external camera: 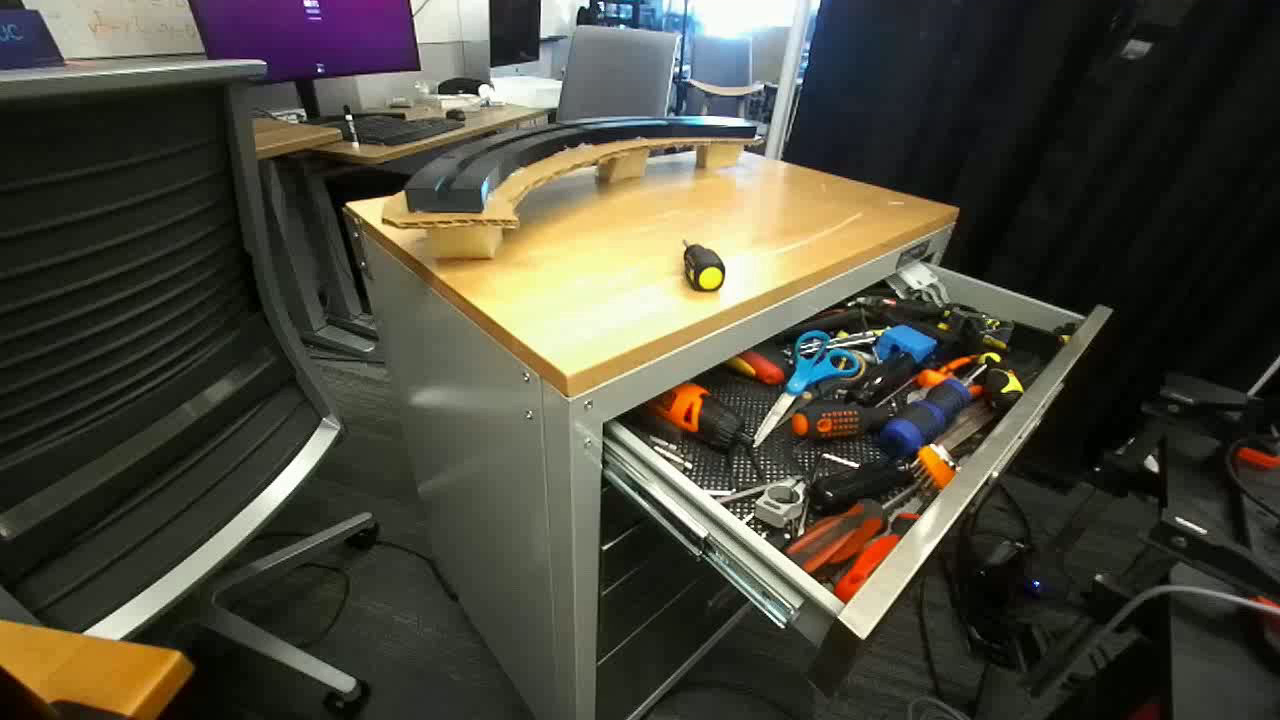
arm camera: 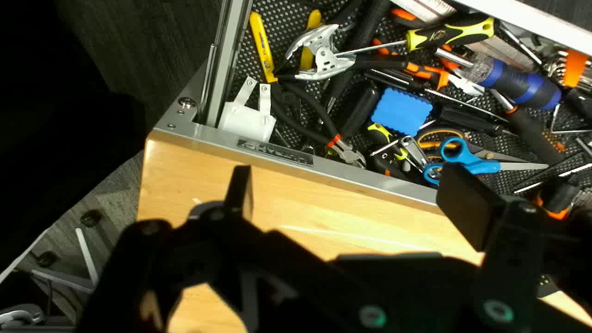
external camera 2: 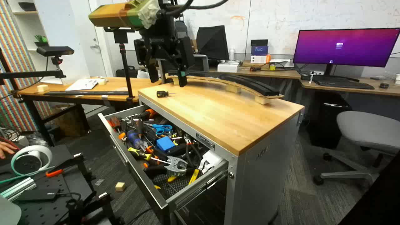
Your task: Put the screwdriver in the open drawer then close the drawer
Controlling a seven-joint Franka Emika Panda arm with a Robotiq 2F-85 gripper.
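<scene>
Logged a stubby screwdriver [external camera: 703,268], black plastic grip with a round yellow butt, lying on its side on the counter [external camera: 600,310]. Described the counter as pale wood, glossy, flat and square-edged, set on a grey sheet-metal cabinet [external camera: 470,450]. Found the drawer [external camera: 940,515] pulled well out: light-grey metal, wide, shallow, crowded with tools [external camera: 840,420]. Saw under the tools a black liner [arm camera: 286,18] of dotted mesh texture. Listed also blue-handled scissors [external camera: 803,380], a blue block [arm camera: 401,112] with scalloped edges, a white bracket [arm camera: 247,122] with two tabs, a silvery metal clamp [arm camera: 323,60]. Traced a curved black strip [external camera: 585,135] over corrugated cardboard [external camera: 540,178], raised on small wood blocks [external camera: 465,242] along the side opposite the drawer.

Observed the fingers [external camera 2: 182,80] above the counter in an exterior view, well apart from the screwdriver. Found them spread wide, flat dark pads [arm camera: 467,203] facing across a bare gap, gripping nothing. In the wrist view, saw one overlapping the cabinet's front edge.

Noted the screwdriver near the long edge above the drawer, butt toward the edge, thin shaft pointing inward. Judged the wood between screwdriver and strip broad and open, the margin on the drawer side narrow. Spotted exposed liner between tools.
</scene>
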